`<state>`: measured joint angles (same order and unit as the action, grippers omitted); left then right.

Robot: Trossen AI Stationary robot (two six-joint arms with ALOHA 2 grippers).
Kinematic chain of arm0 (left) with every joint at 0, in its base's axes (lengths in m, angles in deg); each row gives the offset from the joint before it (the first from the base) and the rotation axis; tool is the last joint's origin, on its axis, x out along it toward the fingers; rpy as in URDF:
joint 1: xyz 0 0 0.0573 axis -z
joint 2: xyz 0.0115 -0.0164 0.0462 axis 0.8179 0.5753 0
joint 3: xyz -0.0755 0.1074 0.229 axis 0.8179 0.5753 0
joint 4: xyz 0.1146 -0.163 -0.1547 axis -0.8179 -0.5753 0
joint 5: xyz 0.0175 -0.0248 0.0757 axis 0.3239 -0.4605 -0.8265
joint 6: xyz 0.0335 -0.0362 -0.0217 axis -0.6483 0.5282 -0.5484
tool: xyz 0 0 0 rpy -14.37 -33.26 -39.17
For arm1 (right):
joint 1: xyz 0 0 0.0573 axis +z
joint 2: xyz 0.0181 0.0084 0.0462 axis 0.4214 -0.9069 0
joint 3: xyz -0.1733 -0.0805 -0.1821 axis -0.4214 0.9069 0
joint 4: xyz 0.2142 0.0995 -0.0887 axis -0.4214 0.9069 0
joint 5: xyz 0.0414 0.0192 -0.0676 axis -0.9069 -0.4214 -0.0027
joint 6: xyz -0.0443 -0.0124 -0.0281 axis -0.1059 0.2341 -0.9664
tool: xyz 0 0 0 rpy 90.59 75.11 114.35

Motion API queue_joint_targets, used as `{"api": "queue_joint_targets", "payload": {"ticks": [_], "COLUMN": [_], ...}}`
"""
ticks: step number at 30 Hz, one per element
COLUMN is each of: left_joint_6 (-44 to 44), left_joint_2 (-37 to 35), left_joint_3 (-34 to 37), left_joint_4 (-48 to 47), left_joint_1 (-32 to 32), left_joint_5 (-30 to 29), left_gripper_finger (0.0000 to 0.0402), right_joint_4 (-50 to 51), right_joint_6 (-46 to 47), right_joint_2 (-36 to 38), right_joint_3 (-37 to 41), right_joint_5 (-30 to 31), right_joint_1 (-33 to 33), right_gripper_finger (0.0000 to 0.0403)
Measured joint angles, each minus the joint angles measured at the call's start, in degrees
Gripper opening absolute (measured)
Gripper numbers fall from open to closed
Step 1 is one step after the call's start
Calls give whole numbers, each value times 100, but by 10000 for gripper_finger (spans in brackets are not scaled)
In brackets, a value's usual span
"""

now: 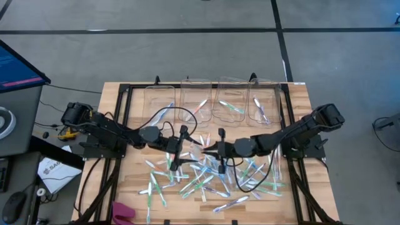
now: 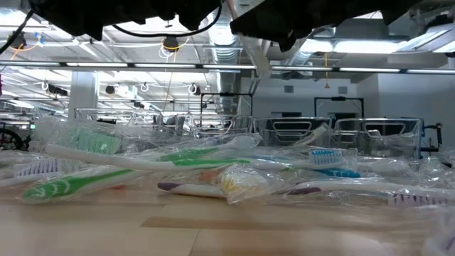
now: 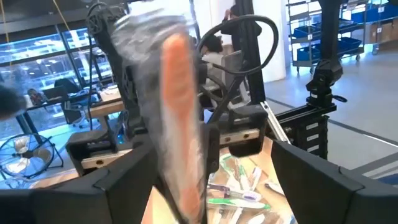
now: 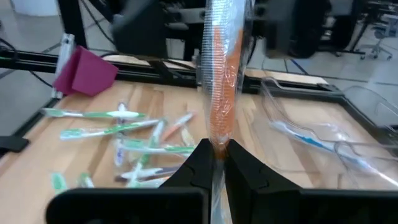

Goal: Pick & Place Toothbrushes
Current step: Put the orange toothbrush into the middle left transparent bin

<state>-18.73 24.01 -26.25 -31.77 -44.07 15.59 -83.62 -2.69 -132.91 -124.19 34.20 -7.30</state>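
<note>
Roughly: right claw [image 4: 217, 163] clenched on one orange wrapped toothbrush [image 4: 222, 87], held above the table [image 1: 112, 112]; left claw [image 3: 205, 168] spread wide around it. Dozens of toothbrushes [image 1: 212, 178] scattered below; four clear bins [image 1: 212, 100].

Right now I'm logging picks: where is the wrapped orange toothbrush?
The orange toothbrush is pinched in the right pincer above mid-table, between the open left pincer's fingers, over the toothbrush pile.
</note>
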Motion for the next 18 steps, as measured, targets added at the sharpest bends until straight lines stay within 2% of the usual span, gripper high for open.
{"api": "queue_joint_targets", "payload": {"ticks": [3, 9, 18], "left_joint_6": [0, -13, -13], "left_joint_2": [0, 0, 0], "left_joint_3": [0, 0, 0], "left_joint_4": [13, 24, 24], "left_joint_1": [0, -55, -118], "left_joint_5": [-4, -408, -374], "left_gripper_finger": [290, 253, 152], "right_joint_4": [30, 27, 65], "right_joint_6": [2, -38, 3], "right_joint_2": [0, 0, 0], "right_joint_3": [0, 0, -1], "right_joint_5": [-2, -225, -284], "right_joint_1": [-75, -135, -168], "right_gripper_finger": [13, 13, 13]}}
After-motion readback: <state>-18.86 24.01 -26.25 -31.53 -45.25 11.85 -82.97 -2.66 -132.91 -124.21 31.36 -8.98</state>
